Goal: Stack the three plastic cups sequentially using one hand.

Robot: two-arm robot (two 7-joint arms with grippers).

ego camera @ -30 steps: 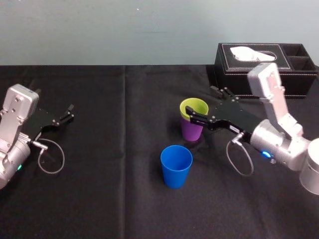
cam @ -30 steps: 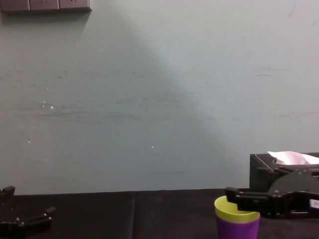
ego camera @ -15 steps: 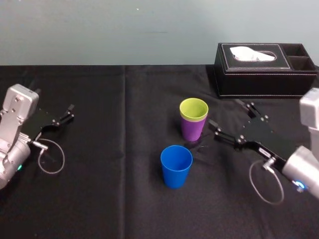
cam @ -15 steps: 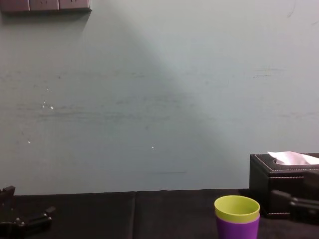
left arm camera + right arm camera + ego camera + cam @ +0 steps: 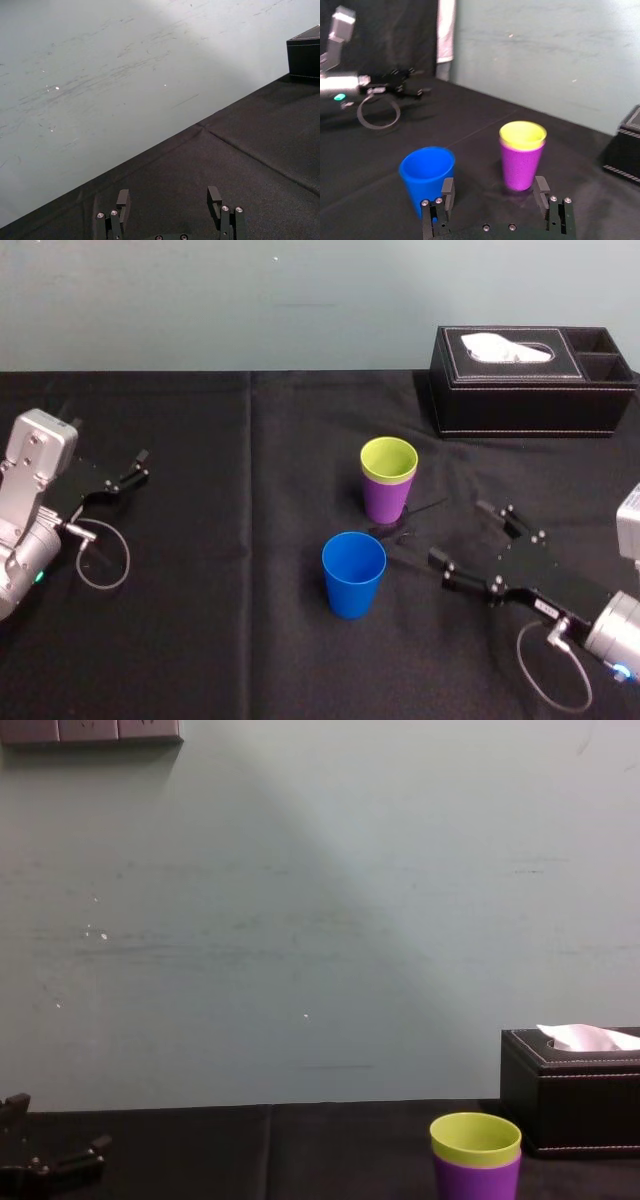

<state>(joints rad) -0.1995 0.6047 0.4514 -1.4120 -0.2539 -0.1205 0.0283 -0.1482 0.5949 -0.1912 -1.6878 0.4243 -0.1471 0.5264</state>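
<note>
Head view: yellow-green cup (image 5: 389, 458) nested inside purple cup (image 5: 385, 502), mid bench (image 5: 250, 640). Blue cup (image 5: 353, 575) empty, upright, near the pair, not touching it. Right gripper (image 5: 462, 534) low, right of blue cup, fingers spread, holding nothing. Left gripper (image 5: 140, 467) parked far left. Tissue box (image 5: 530, 380) back right, tissue in its slot.
Left wrist view: left fingers spread over bare cloth.
Right wrist view: both cup rims open upward, ahead of the spread fingers.
Chest view: side-on, yellow-green rim sits above purple rim.

Three cups (image 5: 353, 573) (image 5: 388, 458) (image 5: 384, 502), two hands (image 5: 138, 468) (image 5: 462, 533), one box (image 5: 530, 390)
</note>
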